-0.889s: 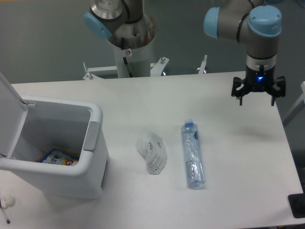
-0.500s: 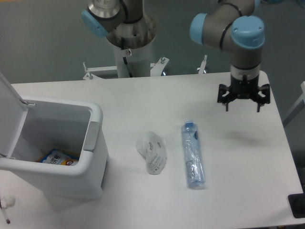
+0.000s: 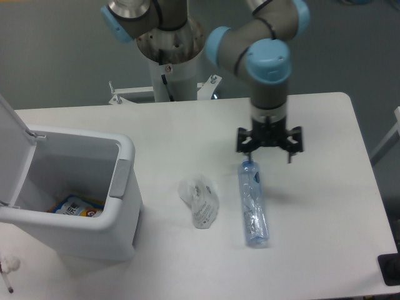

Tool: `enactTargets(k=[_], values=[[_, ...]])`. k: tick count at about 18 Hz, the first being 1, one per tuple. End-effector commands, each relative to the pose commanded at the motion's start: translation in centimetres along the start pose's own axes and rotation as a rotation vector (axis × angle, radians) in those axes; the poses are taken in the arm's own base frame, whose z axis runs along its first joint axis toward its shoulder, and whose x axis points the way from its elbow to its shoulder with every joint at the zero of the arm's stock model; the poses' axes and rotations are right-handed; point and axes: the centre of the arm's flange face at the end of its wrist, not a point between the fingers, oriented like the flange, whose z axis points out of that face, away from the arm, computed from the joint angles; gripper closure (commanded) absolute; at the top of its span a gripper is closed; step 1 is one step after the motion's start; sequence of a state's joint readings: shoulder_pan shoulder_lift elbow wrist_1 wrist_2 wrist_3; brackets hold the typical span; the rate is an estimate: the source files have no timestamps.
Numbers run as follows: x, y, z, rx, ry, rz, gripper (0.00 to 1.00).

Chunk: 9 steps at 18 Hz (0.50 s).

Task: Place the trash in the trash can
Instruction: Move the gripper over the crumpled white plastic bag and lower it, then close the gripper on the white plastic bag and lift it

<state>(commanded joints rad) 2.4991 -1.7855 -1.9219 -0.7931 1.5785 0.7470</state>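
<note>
Just below my hand (image 3: 269, 150), the crushed bottle (image 3: 253, 204) lies on the tabletop (image 3: 325, 206), blue cap toward me and its long axis running away toward the front edge, but I judge I must carry on left, to the crumpled wrapper. My fingers stand apart, holding nothing. Left of the bottle sits the crumpled wrapper (image 3: 200, 201), and farther left the open trash can (image 3: 94, 187). A printed packet (image 3: 75, 207) lies inside; its writing is too small to read.

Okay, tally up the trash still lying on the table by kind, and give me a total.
Plastic wrapper: 1
Plastic bottle: 1
Total: 2, both outside the trash can.
</note>
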Motion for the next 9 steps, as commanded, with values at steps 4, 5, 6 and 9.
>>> enactTargets(k=[4, 5, 6, 9], values=[[5.8, -2.6, 3.5, -0.041, 0.06, 0.114, 0.0], [6.6, -3.1, 4.0, -0.045, 0.067, 0.131, 0.0], [7.3, -3.5, 4.1, -0.044, 0.072, 0.146, 0.0], [8.4, -4.4, 6.5, -0.07, 0.095, 0.164, 0.21]])
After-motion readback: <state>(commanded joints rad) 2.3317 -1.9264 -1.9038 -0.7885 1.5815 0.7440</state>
